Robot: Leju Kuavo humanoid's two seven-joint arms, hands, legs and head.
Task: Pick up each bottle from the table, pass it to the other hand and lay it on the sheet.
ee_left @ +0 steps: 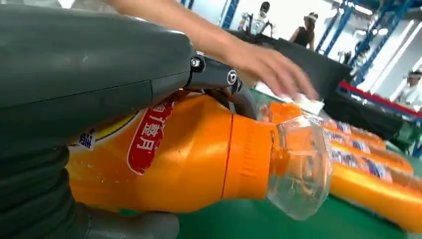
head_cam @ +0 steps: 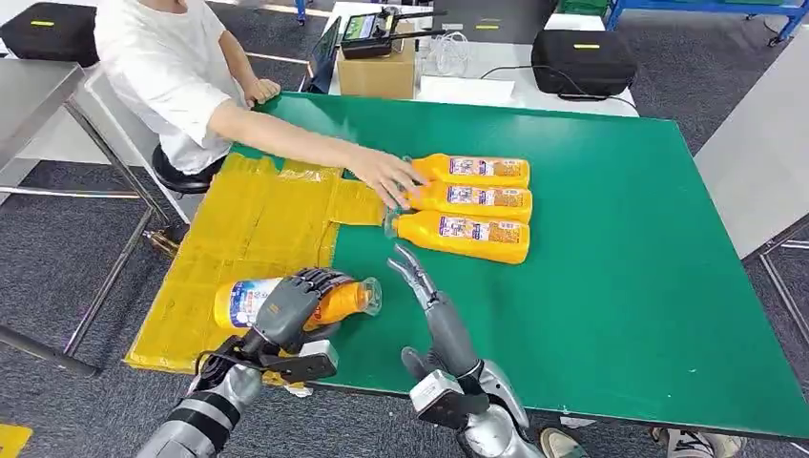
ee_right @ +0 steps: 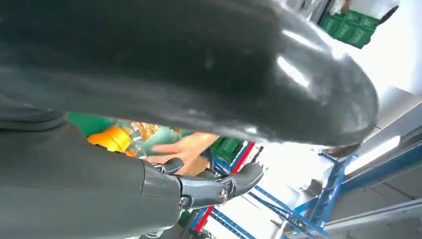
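My left hand grips an orange bottle with a clear cap, lying sideways low over the near edge of the yellow sheet. The left wrist view shows that bottle close up under my left hand. My right hand stands just right of the bottle's cap with fingers stretched out, holding nothing. Three more orange bottles lie side by side on the green table. A person's hand touches their cap ends.
The person in a white shirt sits at the table's far left corner, arm stretched over the sheet. A cardboard box and black cases stand behind the table. The table's near edge runs just past my wrists.
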